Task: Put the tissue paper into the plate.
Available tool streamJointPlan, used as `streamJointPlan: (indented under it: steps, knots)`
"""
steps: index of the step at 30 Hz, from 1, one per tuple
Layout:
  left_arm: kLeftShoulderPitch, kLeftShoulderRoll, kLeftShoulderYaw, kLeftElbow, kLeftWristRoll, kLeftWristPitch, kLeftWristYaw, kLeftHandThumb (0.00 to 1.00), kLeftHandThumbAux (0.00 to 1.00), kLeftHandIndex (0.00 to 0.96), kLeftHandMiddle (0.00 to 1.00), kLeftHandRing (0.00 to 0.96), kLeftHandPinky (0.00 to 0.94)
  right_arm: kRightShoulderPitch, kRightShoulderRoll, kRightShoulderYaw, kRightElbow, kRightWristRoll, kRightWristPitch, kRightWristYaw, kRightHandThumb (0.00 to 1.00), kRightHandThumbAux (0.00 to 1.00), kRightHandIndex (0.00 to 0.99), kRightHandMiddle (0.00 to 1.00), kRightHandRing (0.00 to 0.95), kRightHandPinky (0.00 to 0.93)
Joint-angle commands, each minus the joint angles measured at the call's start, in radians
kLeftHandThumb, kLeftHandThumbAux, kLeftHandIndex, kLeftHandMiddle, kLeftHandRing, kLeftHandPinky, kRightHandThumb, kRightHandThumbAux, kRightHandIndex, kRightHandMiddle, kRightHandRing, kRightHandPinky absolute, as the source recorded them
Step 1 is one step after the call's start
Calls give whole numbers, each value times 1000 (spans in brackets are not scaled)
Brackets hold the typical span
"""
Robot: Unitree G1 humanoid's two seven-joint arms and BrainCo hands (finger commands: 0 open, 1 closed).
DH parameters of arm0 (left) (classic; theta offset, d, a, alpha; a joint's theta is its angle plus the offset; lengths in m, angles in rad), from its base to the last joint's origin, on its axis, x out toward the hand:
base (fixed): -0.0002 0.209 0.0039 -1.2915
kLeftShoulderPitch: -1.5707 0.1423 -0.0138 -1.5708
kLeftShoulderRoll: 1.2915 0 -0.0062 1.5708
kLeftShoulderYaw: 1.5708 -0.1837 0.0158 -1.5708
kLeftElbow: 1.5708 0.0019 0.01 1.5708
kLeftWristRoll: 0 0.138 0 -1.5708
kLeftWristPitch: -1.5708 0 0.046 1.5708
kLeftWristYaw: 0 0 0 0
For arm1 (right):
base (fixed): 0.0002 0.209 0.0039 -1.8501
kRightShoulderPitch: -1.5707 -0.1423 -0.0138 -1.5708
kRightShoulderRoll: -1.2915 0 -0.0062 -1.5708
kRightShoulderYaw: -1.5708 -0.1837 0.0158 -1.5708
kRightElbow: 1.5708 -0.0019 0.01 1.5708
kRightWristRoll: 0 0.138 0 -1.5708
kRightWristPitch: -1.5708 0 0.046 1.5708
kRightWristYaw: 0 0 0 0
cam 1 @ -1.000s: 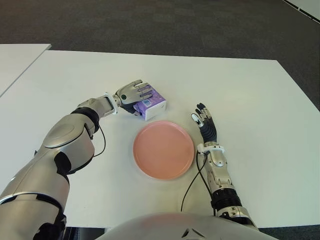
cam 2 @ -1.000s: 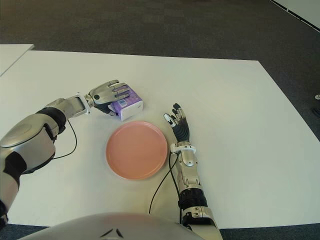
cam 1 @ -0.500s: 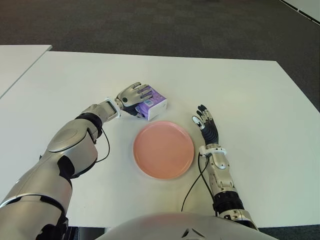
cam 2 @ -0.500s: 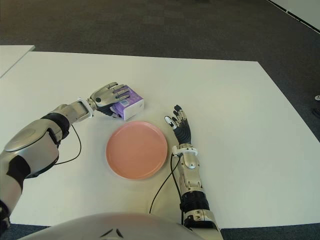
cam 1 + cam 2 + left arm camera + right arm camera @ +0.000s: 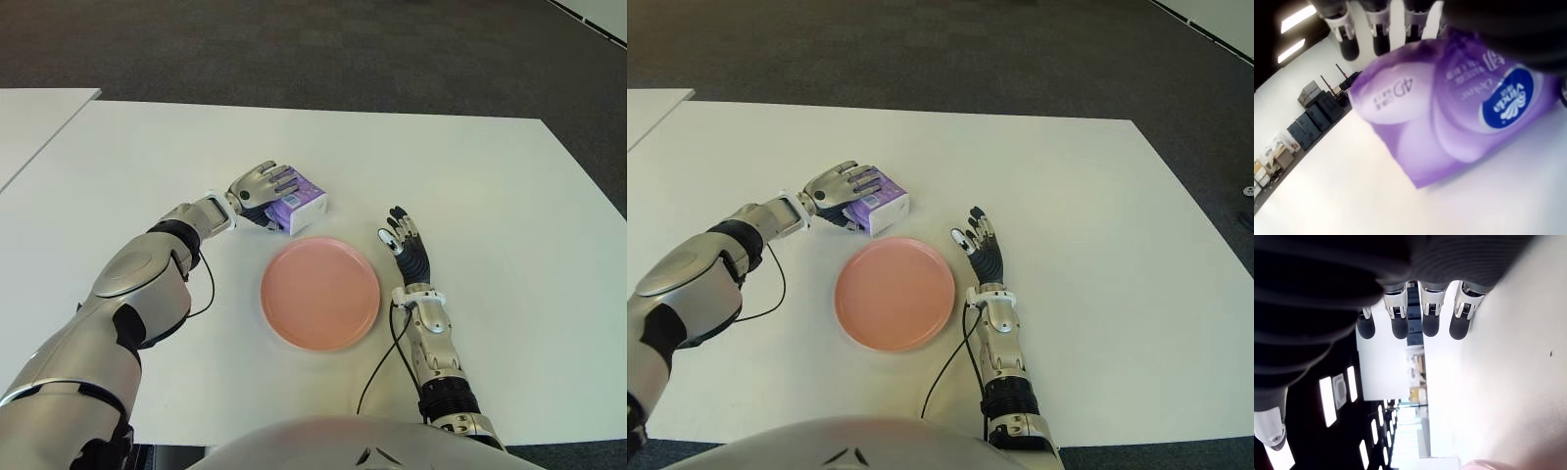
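The tissue paper is a small purple and white pack lying on the white table, just beyond the far left rim of the round pink plate. My left hand covers the pack's left side, its fingers straight over the top and the thumb on the near side. In the left wrist view the pack fills the space under the fingers and still touches the table. Nothing lies in the plate. To the right of the plate my right hand shows with straight fingers, holding nothing.
A black cable runs from my right wrist back toward my body, close to the plate's right rim. A second white table stands at the far left. Dark carpet lies beyond the table's far edge.
My left hand has stayed almost in place over the pack. The right hand has stayed almost in place. The pack and plate have stayed put.
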Motion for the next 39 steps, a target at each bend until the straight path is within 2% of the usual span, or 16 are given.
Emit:
streamJointPlan:
  steps: [1,12,22,28,29,30,31,32,34,37,39]
  knots:
    - [78,-1,-45,25,51,-43,-80,516,202,0,0,0,0,88,1,-4,57,5,106,-4,492,549,0,0,0,25]
    - [77,-12,-58,24,57,-50,-94,519,196,0,0,0,0,97,3,-8,50,9,110,-7,519,548,0,0,0,25]
    - [86,-14,-82,23,62,-51,-91,522,197,0,0,0,0,97,3,-5,58,-1,105,-15,478,549,0,0,0,30]
    - [95,-18,-93,24,64,-43,-75,537,235,0,0,0,24,97,6,-8,62,3,100,-16,481,554,0,0,0,31]
    - [99,-20,-95,24,66,-33,-61,568,270,35,53,60,91,97,7,-9,63,5,97,-16,484,554,0,0,0,31]
    - [101,-22,-96,24,67,-27,-52,635,340,134,185,199,231,98,8,-9,64,6,95,-16,488,554,0,0,0,31]
    - [103,-23,-97,24,68,-23,-46,680,384,198,270,288,322,98,8,-10,65,7,94,-16,491,555,0,0,0,31]
    - [104,-23,-98,24,69,-14,-38,695,400,221,301,320,354,98,8,-10,65,7,93,-16,492,555,0,0,0,31]
    - [111,-24,-95,23,66,10,-14,783,556,322,437,467,504,100,8,-11,63,8,91,-14,494,554,0,0,0,27]
    - [117,-26,-87,24,58,30,9,827,626,378,510,591,639,101,8,-12,61,10,91,-13,496,553,0,0,0,25]
    - [119,-27,-83,25,54,34,15,839,642,393,527,632,688,102,8,-14,60,12,92,-12,501,551,0,0,0,28]
